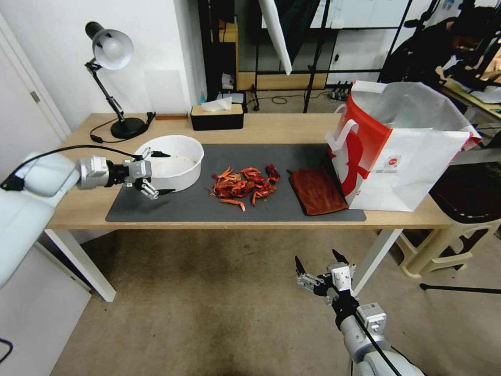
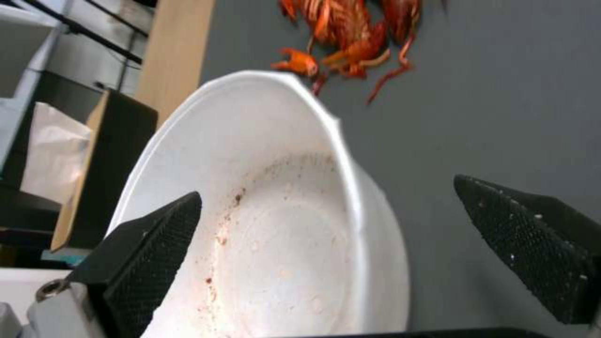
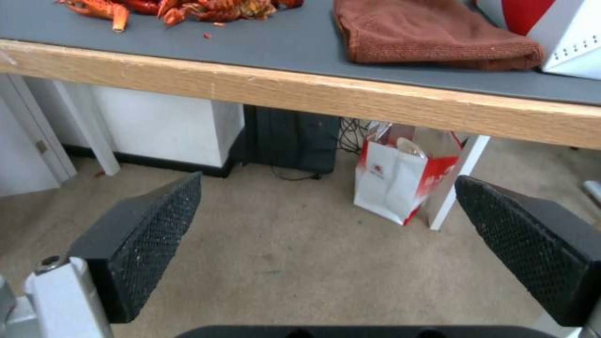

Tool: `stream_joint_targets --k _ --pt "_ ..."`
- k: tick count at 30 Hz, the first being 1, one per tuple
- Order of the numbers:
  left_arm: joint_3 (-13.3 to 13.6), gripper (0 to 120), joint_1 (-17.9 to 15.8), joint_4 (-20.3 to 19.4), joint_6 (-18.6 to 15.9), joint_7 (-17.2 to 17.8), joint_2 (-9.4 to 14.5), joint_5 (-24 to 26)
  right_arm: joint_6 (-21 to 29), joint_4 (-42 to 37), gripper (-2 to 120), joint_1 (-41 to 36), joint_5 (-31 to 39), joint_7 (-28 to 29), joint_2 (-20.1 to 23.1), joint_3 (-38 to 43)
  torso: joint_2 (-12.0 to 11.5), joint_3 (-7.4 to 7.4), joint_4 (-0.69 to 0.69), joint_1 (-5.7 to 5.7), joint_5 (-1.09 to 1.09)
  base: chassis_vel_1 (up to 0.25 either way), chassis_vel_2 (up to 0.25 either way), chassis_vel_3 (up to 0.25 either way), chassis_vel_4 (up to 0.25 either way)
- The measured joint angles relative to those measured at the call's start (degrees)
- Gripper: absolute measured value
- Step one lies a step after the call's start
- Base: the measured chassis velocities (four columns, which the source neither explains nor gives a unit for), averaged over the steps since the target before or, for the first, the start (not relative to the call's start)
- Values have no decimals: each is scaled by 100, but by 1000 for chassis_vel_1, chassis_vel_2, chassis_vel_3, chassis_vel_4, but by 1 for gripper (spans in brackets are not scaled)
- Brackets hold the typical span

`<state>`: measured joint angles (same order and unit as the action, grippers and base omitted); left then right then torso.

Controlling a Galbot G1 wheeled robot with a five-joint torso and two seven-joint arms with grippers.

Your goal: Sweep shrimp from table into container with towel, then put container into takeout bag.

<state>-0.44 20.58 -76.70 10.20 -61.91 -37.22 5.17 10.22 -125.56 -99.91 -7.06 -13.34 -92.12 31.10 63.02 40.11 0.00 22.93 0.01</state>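
Right gripper (image 1: 315, 262), spread, empty, low before the table (image 1: 292, 128).
Left gripper (image 1: 162, 173), spread, straddles container (image 1: 180, 156) rim; shrimp (image 1: 245, 185) at its 3 o'clock, towel (image 1: 317, 190) beyond.

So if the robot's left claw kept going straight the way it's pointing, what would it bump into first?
Probably the white bowl: the open left gripper points at its near side, with one finger above the rim and one beside the wall.

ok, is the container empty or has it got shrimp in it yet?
Empty. The container shows only reddish smears inside; the shrimp lie piled on the mat beside it.
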Motion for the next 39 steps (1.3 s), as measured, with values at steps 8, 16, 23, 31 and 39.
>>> stream_joint_targets --k 8,16,23,31,39 --pt "509 100 -693 372 154 -411 -204 -473 -9 -4 100 -4 39 1 -1 52 -1 0 0 0 -1 0 0 0 0" --pt "896 100 -1107 482 441 -670 -250 -976 -28 57 100 11 84 24 -2 85 0 0 0 0 0 0 0 0 0" --pt "1134 93 -1347 682 559 -812 -388 -1212 -30 91 100 30 92 34 -1 92 0 0 0 -1 0 0 0 0 0" --pt "1297 64 -1486 852 751 -1058 -484 -1531 -46 108 100 11 99 44 -2 110 0 0 0 -1 -1 0 0 0 0" --pt "1403 35 -1531 847 795 -1224 -484 -1565 -50 115 100 5 103 68 -2 110 1 0 0 -1 -1 0 0 0 0"
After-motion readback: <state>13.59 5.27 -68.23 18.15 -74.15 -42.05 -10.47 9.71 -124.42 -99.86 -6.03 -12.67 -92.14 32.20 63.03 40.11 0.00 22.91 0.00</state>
